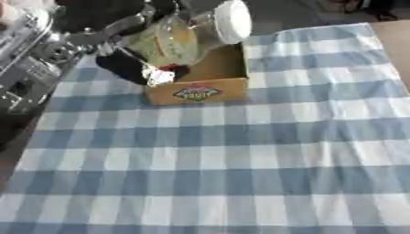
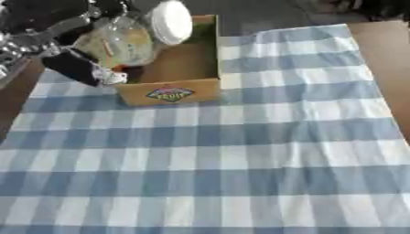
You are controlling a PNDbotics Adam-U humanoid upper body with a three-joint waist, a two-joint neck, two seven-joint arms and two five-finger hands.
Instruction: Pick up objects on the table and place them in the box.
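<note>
The left hand (image 1: 132,61) is holding a clear jar (image 1: 172,41) with a white lid (image 1: 232,20) tilted on its side over the cardboard box (image 1: 204,89), which is sitting at the far edge of the blue checked cloth (image 1: 240,160), a little left of centre. The jar is hanging above the box's left half, lid pointing away from the hand toward the box's far right corner. Dark fingers are showing curled against the jar's near side, so the hand is clamped on it, though how far they are wrapping round I cannot tell.

By the box's near left corner, something small in white and red (image 1: 160,75) is showing at the left hand's fingertips. The right hand is showing in neither view.

The risks, as I am judging them: the jar is looking wide against the box's opening, and tilted as it is, its lid could be catching the far wall on the way down. A release from this height could be tipping the light box or bouncing the jar out over its left edge. Lowering could leave the jar rocking.
</note>
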